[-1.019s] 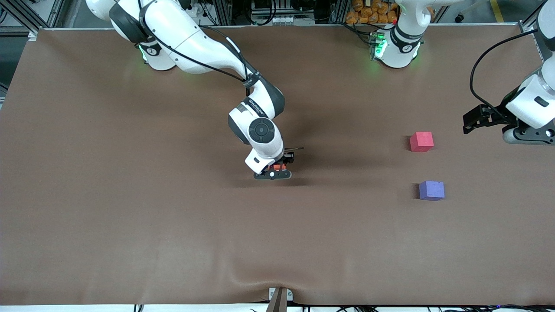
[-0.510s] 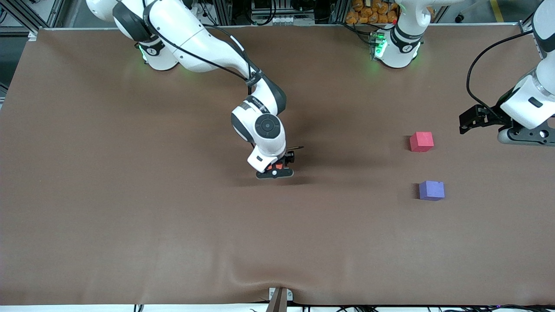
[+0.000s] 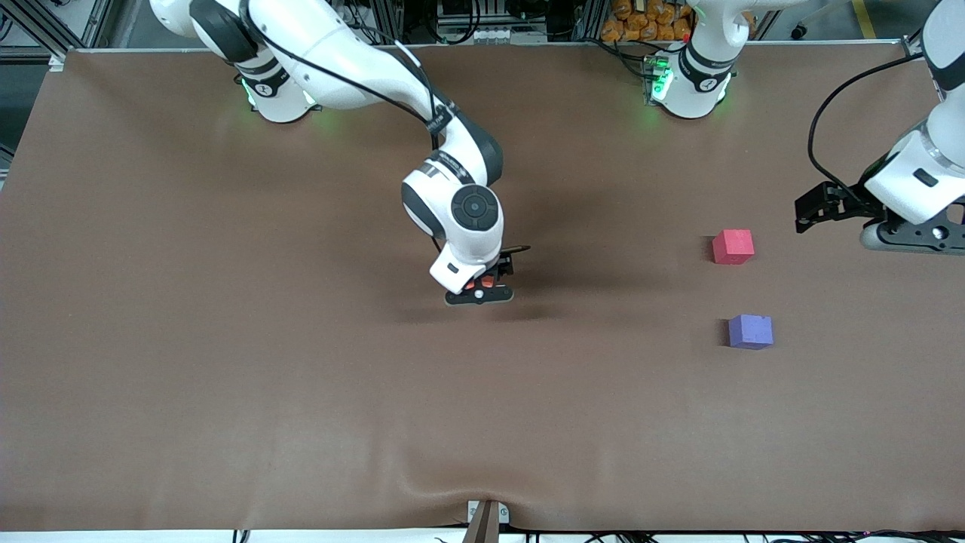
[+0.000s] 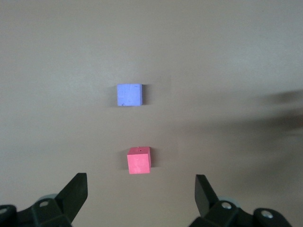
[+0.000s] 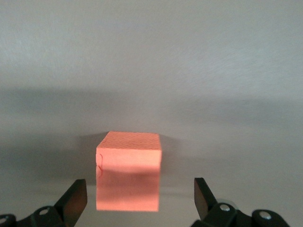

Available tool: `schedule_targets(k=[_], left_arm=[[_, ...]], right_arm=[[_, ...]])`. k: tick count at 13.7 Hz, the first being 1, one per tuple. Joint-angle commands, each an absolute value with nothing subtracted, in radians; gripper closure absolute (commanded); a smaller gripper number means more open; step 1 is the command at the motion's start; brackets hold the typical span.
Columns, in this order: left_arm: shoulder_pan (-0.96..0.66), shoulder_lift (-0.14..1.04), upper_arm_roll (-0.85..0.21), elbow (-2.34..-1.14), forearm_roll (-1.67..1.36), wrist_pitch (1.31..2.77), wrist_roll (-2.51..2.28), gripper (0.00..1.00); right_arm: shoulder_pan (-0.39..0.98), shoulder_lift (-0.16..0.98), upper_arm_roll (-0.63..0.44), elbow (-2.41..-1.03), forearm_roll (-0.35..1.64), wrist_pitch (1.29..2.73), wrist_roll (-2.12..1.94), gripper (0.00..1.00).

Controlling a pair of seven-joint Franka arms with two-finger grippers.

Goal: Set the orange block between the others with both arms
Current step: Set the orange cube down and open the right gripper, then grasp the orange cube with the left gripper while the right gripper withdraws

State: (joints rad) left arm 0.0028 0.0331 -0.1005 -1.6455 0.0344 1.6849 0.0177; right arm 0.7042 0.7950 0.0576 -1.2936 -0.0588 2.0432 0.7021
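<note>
Front view, stock by size. Table (image 3: 226, 377): brown cloth. Right gripper (image 3: 480, 290): jaws spread, nothing held, directly over the orange block (image 5: 128, 176), mid-table. Left gripper (image 4: 141, 196): jaws spread, empty, over the left arm's end. Pinkish-red cube (image 3: 733, 246) and purple cube (image 3: 750, 332): near the left gripper, well apart from the block; the gap between them lies toward the left arm's end.

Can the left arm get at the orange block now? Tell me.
Probably yes: the right end effector is open above the orange block, and has already lifted clear of it.
</note>
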Motion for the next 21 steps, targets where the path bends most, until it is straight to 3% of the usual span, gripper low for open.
schedule_targets(k=[1,9,16,21], left_arm=[[-0.005,0.041,-0.107,-1.626,0.018,1.669,0.017,0.00],[-0.009,0.120,-0.109,-1.620,-0.075,1.692,-0.038,0.00],[-0.285,0.353,-0.121,-1.416,0.012,1.716,-0.379,0.00],[-0.419,0.446,-0.121,-1.391,0.014,1.839,-0.506,0.00]], right_arm=[[0.613,0.752,0.067,-1.298,-0.061,2.005,0.690,0.00],[0.238,0.770,0.060,-1.264,-0.069,2.052,0.301,0.00],[0.037,0.827,0.058,-1.302,-0.080,2.262,0.057,0.00],[-0.035,0.867,0.058,-1.302,-0.165,2.382,0.052,0.00]])
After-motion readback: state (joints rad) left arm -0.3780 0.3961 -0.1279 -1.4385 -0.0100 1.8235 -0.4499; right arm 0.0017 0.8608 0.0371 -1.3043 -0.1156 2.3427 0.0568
